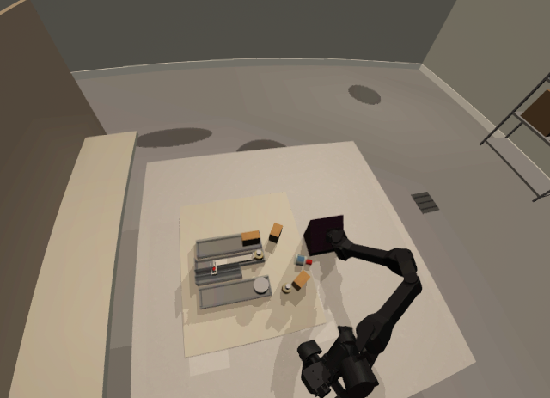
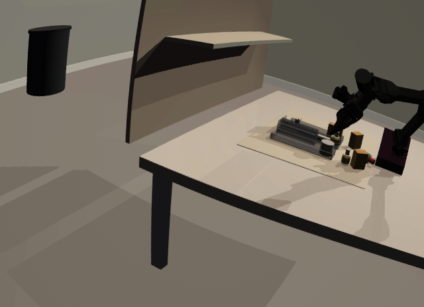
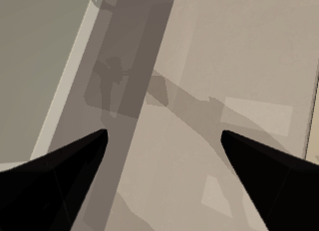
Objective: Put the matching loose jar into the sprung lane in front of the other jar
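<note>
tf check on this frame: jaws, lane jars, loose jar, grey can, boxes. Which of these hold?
1. The gripper has its jaws open, with nothing between them. True.
2. The middle lane holds two jars. False: only one jar shows there, at the front end.
3. The loose jar stands on the mat beside an orange box. True.
4. The grey can stands on the mat outside the rack. False: it stands at the front end of an outer lane.
5. Another orange box stands at the front end of the other outer lane. True.
</note>
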